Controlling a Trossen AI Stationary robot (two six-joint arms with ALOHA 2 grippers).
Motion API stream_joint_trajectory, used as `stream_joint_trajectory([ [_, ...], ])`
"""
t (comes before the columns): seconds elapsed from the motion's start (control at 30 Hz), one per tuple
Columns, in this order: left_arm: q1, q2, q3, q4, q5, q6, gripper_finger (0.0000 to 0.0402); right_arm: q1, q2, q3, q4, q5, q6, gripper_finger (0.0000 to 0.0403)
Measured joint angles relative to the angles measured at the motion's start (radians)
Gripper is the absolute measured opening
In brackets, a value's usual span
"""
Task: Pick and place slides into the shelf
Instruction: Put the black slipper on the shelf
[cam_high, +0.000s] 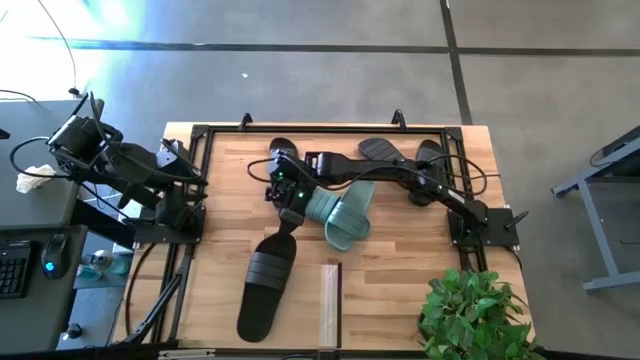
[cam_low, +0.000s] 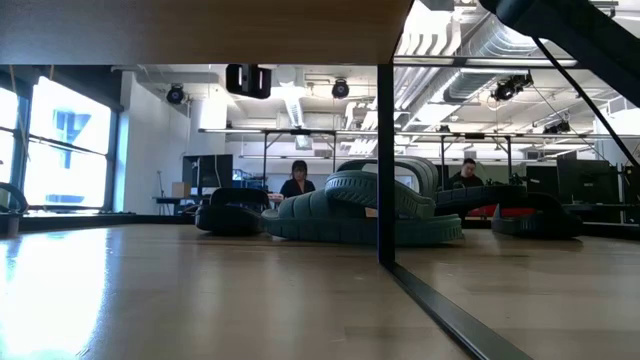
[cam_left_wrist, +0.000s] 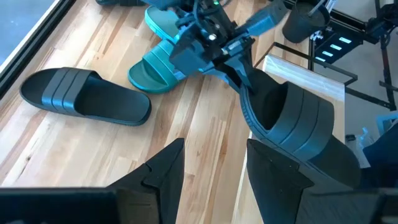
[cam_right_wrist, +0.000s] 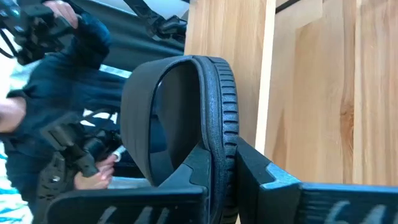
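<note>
Clamped between the right gripper (cam_right_wrist: 225, 163)'s two dark fingers, a black slide (cam_right_wrist: 180, 112) fills the right wrist view; the jaws pinch its ribbed sole edge and the wide strap arches over to one side. From above, this gripper (cam_high: 287, 208) sits near the middle of the table (cam_high: 400, 280), its arm reaching in from about three o'clock, and the held black slide (cam_high: 268, 278) stretches from the gripper toward seven o'clock, ending near the front edge. Just at the gripper's three o'clock lie the two sage-green slides (cam_high: 340, 212), one overlapping the other. More black slides (cam_high: 378, 149) rest along the far edge around twelve to one o'clock, partly under the right arm. A pale strip of the shelf (cam_high: 331, 300) shows at about six o'clock; its light board top spans the upper part of the low view, with a dark upright post (cam_low: 384, 160) in front of the green pair (cam_low: 360, 212). At nine o'clock, off the table's edge, the left gripper (cam_left_wrist: 211, 163) waits with its fingers parted and nothing between them. Two people (cam_low: 298, 180) sit far back in the room.
</note>
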Motion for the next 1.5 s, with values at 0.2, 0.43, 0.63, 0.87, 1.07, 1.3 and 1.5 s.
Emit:
stream_joint_trajectory([
  [0.2, 0.000, 0.000, 0.000, 0.000, 0.000, 0.000, 0.0156, 0.002, 0.000, 0.000, -0.016, -0.007, -0.006, 0.0016],
  [0.43, 0.000, 0.000, 0.000, 0.000, 0.000, 0.000, 0.0156, 0.009, 0.000, 0.000, -0.035, 0.028, -0.046, 0.0039],
  [0.63, 0.000, 0.000, 0.000, 0.000, 0.000, 0.001, 0.0156, 0.024, 0.000, 0.000, -0.034, 0.049, -0.054, 0.0104],
  [0.87, 0.000, 0.000, 0.000, 0.000, 0.000, 0.003, 0.0156, 0.039, 0.000, 0.000, -0.034, 0.063, -0.036, 0.0145],
  [1.07, 0.000, 0.001, 0.000, 0.000, 0.000, 0.004, 0.0156, 0.045, 0.000, 0.000, -0.020, 0.198, 0.051, 0.0149],
  [1.3, 0.000, 0.035, 0.000, 0.000, 0.000, 0.027, 0.0156, 0.032, 0.000, 0.000, 0.012, 0.247, 0.080, 0.0149],
  [1.5, 0.000, 0.081, 0.000, 0.000, -0.035, 0.066, 0.0156, 0.027, 0.000, 0.008, 0.055, 0.273, 0.108, 0.0149],
])
